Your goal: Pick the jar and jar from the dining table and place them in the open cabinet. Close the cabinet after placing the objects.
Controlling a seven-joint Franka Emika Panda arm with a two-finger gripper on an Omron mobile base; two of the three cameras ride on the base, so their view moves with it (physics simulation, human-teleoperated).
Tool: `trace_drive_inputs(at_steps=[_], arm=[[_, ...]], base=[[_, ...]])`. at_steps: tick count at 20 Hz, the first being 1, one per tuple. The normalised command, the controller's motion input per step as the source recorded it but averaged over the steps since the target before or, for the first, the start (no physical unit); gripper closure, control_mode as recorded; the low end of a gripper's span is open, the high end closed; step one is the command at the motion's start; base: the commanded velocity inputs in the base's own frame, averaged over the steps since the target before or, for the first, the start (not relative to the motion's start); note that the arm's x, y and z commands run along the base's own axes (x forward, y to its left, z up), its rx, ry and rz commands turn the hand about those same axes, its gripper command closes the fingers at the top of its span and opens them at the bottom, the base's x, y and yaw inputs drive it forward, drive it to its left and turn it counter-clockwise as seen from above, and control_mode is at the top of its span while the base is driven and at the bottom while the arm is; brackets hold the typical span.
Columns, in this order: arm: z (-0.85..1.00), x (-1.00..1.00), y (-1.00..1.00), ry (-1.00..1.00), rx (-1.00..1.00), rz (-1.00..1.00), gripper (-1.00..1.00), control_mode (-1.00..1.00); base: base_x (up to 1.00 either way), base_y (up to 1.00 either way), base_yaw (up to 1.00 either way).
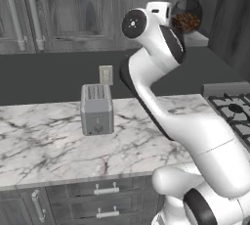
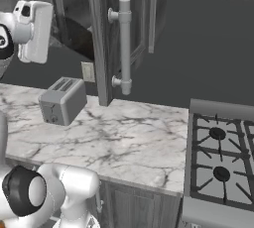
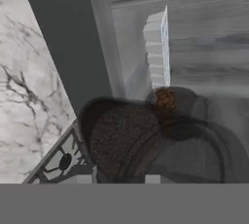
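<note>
Hand view: second jar behind squat jar.

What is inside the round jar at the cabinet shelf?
The round jar holds brown contents, piled in its lower half. In the hand view its dark top covers most of what lies beneath.

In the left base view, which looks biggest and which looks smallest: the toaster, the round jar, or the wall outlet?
Largest to smallest, as they look there:
1. toaster
2. round jar, though it sits farther back, so it may look smaller than it is
3. wall outlet
</note>
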Motion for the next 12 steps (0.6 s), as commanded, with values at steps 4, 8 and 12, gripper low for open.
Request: trace_drive_inputs(at_steps=[4, 8, 12], arm=[[0.18, -0.55, 0.07, -0.19, -0.01, 0.01, 1.00, -1.00], [0.24, -0.02, 0.00, -0.08, 0.04, 0.02, 1.00, -1.00], [0.26, 0.27, -0.04, -0.02, 0.11, 0.06, 1.00, -1.00]], base=[[0.00, 0.00, 0.00], [0.00, 0.00, 0.00], [0.00, 0.00, 0.00]])
